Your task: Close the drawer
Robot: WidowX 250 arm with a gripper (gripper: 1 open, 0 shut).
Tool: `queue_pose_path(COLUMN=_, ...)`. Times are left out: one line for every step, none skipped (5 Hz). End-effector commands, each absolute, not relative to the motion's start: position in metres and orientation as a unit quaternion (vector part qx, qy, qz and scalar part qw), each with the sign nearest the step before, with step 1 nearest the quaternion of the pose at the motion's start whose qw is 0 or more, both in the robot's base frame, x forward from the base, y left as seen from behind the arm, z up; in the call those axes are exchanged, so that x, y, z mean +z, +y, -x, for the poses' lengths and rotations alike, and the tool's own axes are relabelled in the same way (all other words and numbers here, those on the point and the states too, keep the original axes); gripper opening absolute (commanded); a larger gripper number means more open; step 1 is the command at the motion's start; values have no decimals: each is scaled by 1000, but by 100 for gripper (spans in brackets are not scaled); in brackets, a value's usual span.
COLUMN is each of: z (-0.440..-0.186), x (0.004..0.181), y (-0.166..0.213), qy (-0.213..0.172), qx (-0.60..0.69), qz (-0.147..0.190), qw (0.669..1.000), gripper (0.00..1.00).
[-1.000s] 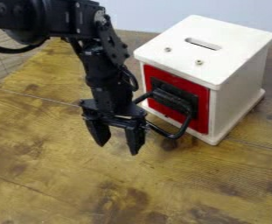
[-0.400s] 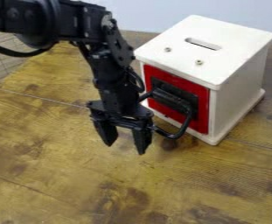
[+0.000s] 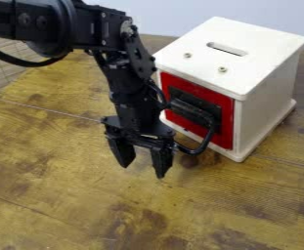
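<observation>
Low in the centre of the frame, the gripper (image 3: pixel 144 159) is seen pointing straight down over the worn wooden table (image 3: pixel 63 210), its two black fingers (image 3: pixel 120 152) spread apart with nothing held between them. Just to its right, right of centre, the red-fronted drawer (image 3: pixel 194 105) is set in the cream-white box (image 3: pixel 252 66), its black loop handle (image 3: pixel 200 132) reaching out beside the gripper.

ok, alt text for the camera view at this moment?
A black robot arm's open gripper points down at a worn wooden table, just in front of the black loop handle of a red-fronted drawer. The drawer sits in a cream-white box with a slot on top.
</observation>
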State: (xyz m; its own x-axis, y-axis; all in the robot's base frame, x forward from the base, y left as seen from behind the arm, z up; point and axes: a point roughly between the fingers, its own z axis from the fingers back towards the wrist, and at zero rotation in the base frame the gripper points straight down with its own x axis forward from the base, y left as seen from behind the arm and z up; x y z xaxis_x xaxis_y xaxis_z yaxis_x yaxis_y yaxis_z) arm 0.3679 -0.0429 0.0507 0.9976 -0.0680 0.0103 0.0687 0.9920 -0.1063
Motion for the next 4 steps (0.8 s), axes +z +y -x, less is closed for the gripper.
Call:
queue_pose_path(z=-381, x=78, y=-31, qy=-47, qx=-28, qz=57, qw=997, gripper=100)
queue_pose_path(z=-380, x=76, y=-42, qy=-46, qx=-20, qz=57, qw=997, gripper=100)
queue_pose_path(z=-378, x=74, y=-52, qy=-46, qx=-12, qz=59, qw=997, gripper=100)
queue_pose_path(z=-375, x=79, y=-59, qy=-45, qx=-38, qz=62, qw=996, gripper=100)
